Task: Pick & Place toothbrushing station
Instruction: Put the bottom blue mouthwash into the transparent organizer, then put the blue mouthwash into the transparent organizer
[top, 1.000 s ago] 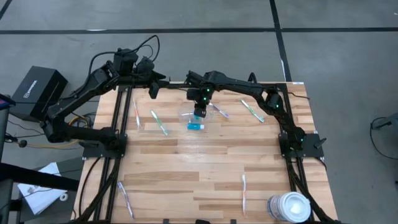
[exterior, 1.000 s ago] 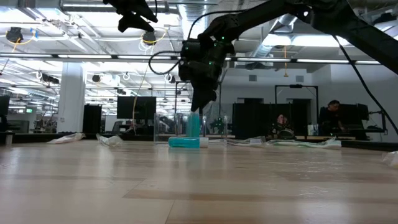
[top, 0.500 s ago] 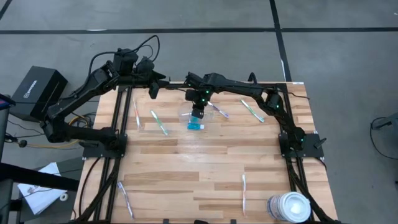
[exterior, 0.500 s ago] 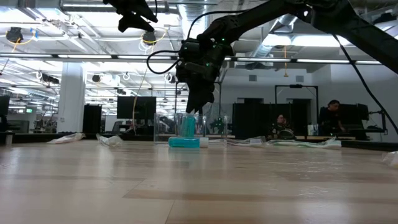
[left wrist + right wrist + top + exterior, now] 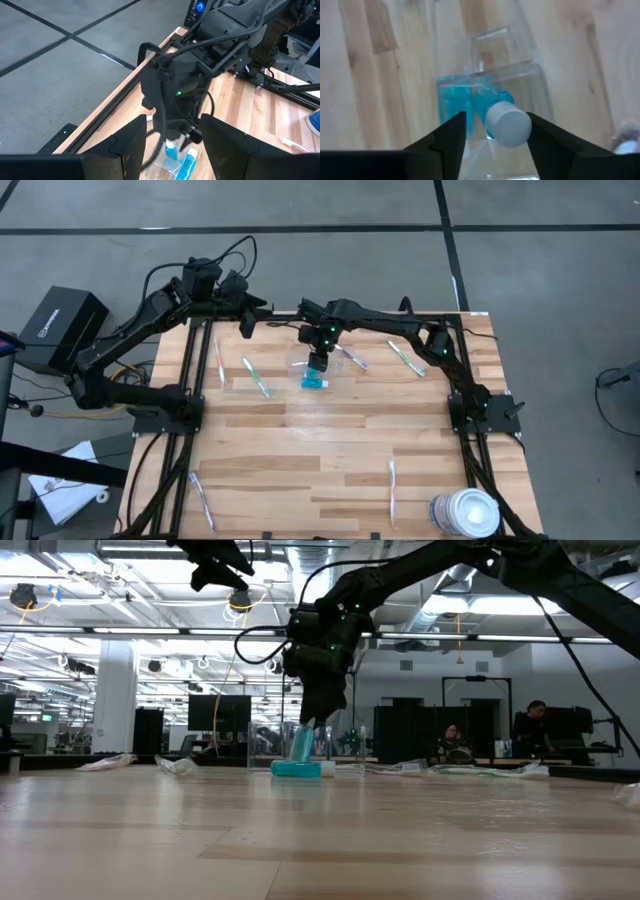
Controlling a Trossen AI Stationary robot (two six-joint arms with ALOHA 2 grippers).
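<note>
My right gripper (image 5: 492,142) released above clear container (image 5: 492,75); wrist view shows toothpaste tube (image 5: 495,112) leaning inside, white cap up. Low view adds second tube (image 5: 296,769) flat alongside. Left gripper (image 5: 246,326) open, far edge.

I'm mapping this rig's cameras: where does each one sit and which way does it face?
High: overhead, straight down; both arms, wooden table.
Low: table height, level across; right arm above clear container.
Left wrist: behind its own fingers, toward the right gripper.
Right wrist: down between its fingers at a toothpaste tube.
All share the container.
</note>
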